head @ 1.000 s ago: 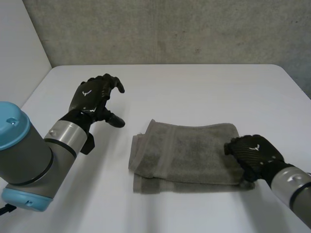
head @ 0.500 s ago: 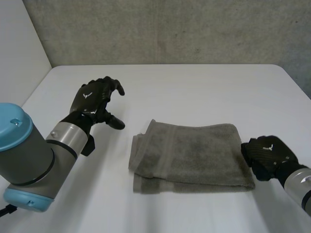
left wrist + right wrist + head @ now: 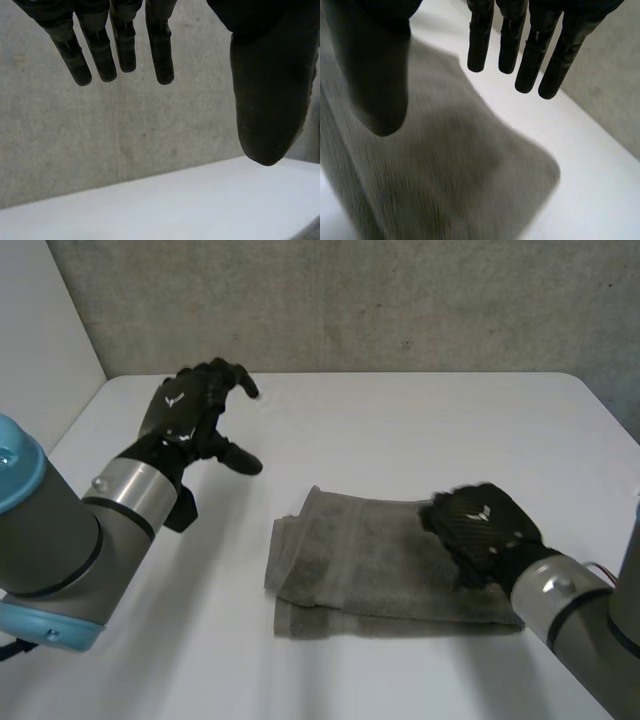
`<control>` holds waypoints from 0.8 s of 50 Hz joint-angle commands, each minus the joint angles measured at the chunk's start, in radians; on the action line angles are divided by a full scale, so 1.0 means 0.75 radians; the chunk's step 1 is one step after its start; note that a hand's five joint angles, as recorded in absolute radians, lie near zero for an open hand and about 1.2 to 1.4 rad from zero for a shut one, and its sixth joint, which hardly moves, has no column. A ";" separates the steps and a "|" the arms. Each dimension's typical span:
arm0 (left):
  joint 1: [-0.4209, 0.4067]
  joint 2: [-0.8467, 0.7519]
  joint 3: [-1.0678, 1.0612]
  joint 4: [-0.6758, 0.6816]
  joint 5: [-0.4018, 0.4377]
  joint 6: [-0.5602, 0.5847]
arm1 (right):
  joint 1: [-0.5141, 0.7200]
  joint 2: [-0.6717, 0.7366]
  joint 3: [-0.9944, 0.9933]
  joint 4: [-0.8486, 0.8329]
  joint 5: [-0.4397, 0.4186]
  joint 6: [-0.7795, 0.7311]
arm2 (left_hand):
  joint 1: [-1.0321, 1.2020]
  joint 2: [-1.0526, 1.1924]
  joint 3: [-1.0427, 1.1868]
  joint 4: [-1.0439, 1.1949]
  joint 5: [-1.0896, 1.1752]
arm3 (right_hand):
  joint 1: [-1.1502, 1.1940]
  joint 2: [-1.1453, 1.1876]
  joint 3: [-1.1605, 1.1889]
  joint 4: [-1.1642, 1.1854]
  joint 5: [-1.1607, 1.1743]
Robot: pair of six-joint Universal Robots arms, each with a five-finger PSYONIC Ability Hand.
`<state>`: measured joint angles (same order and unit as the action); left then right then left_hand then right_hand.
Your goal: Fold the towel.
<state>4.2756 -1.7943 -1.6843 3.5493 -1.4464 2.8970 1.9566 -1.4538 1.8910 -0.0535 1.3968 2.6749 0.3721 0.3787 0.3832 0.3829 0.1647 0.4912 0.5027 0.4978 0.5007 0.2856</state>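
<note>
left hand (image 3: 188, 412) | right hand (image 3: 482, 528) | black, white emblem | arms (image 3: 50, 540) grey, blue caps (image 3: 14, 466)

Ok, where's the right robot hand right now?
In the head view, the right robot hand is open over the right end of the folded towel, on the table's right side.

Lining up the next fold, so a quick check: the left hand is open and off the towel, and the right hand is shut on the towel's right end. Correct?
Not quite. The right hand is open, not shut on the towel. The right wrist view shows its fingers straight and its thumb apart over the towel's right end, pinching nothing. The left hand is open and off the towel.
</note>
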 commanded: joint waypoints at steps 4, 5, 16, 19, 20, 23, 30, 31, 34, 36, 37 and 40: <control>-0.003 -0.046 -0.025 0.004 0.000 0.003 | -0.399 -0.033 0.360 -0.133 -0.299 -0.128 | -0.063 -0.072 -0.077 -0.077 -0.019 | -0.045 -0.060 -0.053 -0.057 -0.003; -0.003 -0.044 -0.027 0.004 0.000 0.003 | -0.446 -0.041 0.397 -0.139 -0.344 -0.132 | -0.063 -0.072 -0.077 -0.077 -0.019 | -0.037 -0.052 -0.045 -0.049 0.005; -0.009 -0.062 -0.027 0.007 0.000 0.005 | -0.549 -0.058 0.498 -0.313 -0.422 -0.145 | -0.071 -0.079 -0.085 -0.085 -0.027 | 0.369 0.354 0.361 0.357 0.411; -0.009 -0.070 -0.029 0.004 0.000 0.005 | -0.549 -0.050 0.500 -0.317 -0.424 -0.141 | -0.071 -0.079 -0.085 -0.085 -0.027 | 0.732 0.717 0.724 0.720 0.774; -0.011 -0.072 -0.029 0.004 0.000 0.005 | -0.549 -0.050 0.500 -0.317 -0.424 -0.141 | -0.074 -0.083 -0.089 -0.089 -0.031 | 0.734 0.719 0.726 0.722 0.776; -0.017 -0.074 -0.029 0.004 0.000 0.005 | -0.549 -0.039 0.496 -0.319 -0.427 -0.141 | -0.074 -0.083 -0.089 -0.089 -0.031 | 1.204 1.189 1.195 1.192 1.246; -0.017 -0.074 -0.029 0.007 0.000 0.005 | -0.549 0.010 0.489 -0.315 -0.431 -0.141 | -0.086 -0.095 -0.101 -0.101 -0.042 | 1.207 1.191 1.198 1.194 1.248; -0.015 -0.074 -0.029 0.007 0.000 0.005 | -0.547 0.014 0.489 -0.315 -0.429 -0.145 | -0.086 -0.095 -0.101 -0.101 -0.042 | 1.207 1.191 1.198 1.194 1.248; -0.015 -0.074 -0.029 0.004 0.000 0.005 | -0.547 0.012 0.489 -0.311 -0.429 -0.143 | -0.086 -0.095 -0.101 -0.101 -0.042 | 1.207 1.191 1.198 1.194 1.248; -0.015 -0.074 -0.031 0.004 0.000 0.005 | -0.547 0.012 0.491 -0.313 -0.429 -0.145 | -0.086 -0.095 -0.101 -0.101 -0.042 | 0.910 0.894 0.901 0.897 0.951; -0.015 -0.074 -0.031 0.004 0.000 0.005 | -0.547 0.012 0.491 -0.313 -0.427 -0.145 | -0.086 -0.095 -0.101 -0.101 -0.042 | 0.539 0.523 0.530 0.526 0.580; -0.015 -0.074 -0.033 0.004 0.000 0.005 | -0.547 0.012 0.495 -0.315 -0.425 -0.139 | -0.090 -0.099 -0.105 -0.105 -0.046 | 0.316 0.301 0.307 0.303 0.358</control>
<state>4.2640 -1.8502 -1.7069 3.5533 -1.4465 2.9008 1.5461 -1.4434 2.2586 -0.2880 1.0757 2.5672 0.3580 0.3625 0.3677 0.3714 0.1492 0.9202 0.9227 0.9258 0.9305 0.7642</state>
